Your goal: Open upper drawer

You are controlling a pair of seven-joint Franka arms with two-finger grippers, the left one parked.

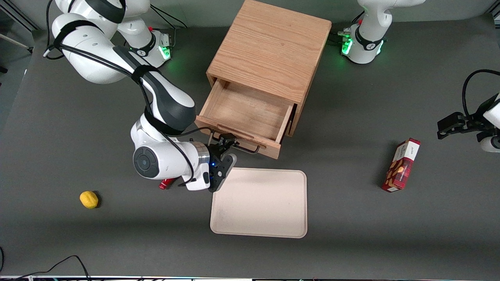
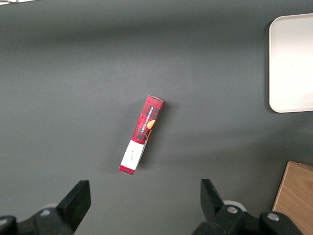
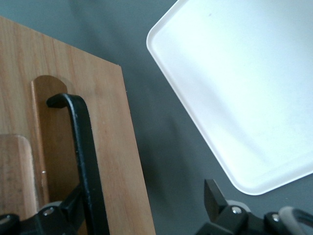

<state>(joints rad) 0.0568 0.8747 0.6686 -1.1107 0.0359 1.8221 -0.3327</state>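
Note:
The oak cabinet (image 1: 269, 50) stands on the dark table. Its upper drawer (image 1: 246, 113) is pulled well out, and its inside looks empty. The thin black wire handle (image 1: 247, 148) is on the drawer front, which faces the front camera. My right gripper (image 1: 229, 150) is open at the handle's end toward the working arm. In the right wrist view the gripper (image 3: 139, 208) has the handle (image 3: 80, 147) and the edge of the drawer front (image 3: 115, 147) between its spread fingers. The fingers are not closed on the handle. The lower drawer is hidden under the open one.
A cream tray (image 1: 259, 203) lies just in front of the drawer, nearer the front camera, and shows in the right wrist view (image 3: 244, 88). A red box (image 1: 401, 165) lies toward the parked arm's end. A yellow fruit (image 1: 89, 199) and a small red item (image 1: 168, 182) lie toward the working arm's end.

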